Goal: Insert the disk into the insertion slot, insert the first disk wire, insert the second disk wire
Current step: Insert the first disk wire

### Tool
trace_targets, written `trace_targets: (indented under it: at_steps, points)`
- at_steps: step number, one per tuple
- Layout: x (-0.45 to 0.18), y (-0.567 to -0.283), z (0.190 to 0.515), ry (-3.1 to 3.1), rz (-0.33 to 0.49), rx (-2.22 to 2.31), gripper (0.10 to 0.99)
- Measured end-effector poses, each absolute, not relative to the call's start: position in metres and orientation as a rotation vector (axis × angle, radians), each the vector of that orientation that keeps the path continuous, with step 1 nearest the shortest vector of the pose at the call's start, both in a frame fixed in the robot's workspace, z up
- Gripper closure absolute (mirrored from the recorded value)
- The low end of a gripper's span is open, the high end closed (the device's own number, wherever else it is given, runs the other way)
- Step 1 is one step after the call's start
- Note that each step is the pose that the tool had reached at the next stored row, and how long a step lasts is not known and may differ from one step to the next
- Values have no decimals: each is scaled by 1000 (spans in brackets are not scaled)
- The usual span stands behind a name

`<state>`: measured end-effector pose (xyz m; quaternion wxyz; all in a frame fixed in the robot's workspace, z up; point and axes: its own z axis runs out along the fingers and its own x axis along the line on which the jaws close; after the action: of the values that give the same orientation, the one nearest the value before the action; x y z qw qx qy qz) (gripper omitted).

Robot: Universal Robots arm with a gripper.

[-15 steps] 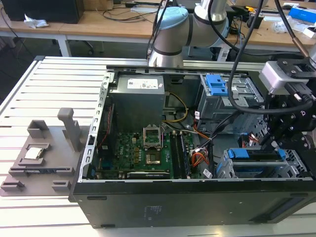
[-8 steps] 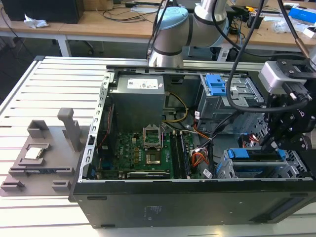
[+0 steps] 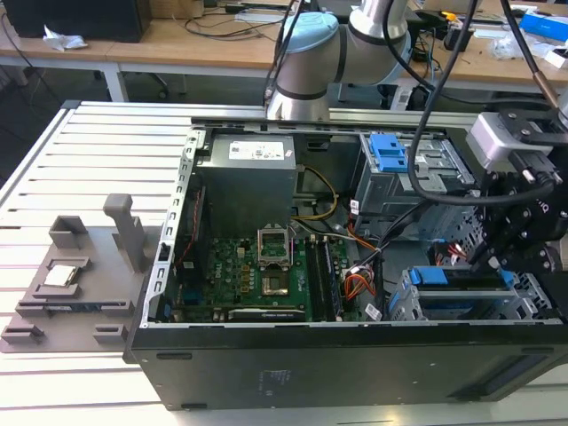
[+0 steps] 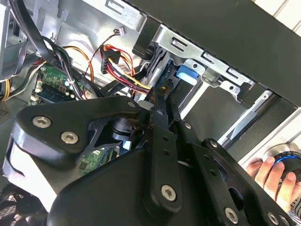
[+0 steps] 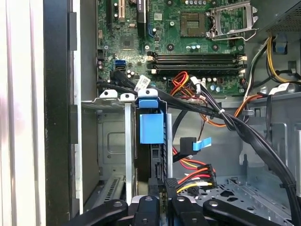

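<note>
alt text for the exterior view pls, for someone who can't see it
A robot arm's gripper grips the disk, which sits in the insertion slot at the exterior view's right of an open computer case. The motherboard lies exposed mid-case, and a grey fixture sits on the slatted table to the exterior view's left.

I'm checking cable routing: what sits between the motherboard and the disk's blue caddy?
In the first wrist view, black cables cross between the motherboard and the disk, with red and orange wires alongside.
</note>
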<state>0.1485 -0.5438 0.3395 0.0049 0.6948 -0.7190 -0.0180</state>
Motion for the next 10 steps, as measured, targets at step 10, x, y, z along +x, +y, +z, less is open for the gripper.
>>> trace_targets:
  at_steps: [10]
  points:
    - [148,-545,336,-2252,-57,2176,847]
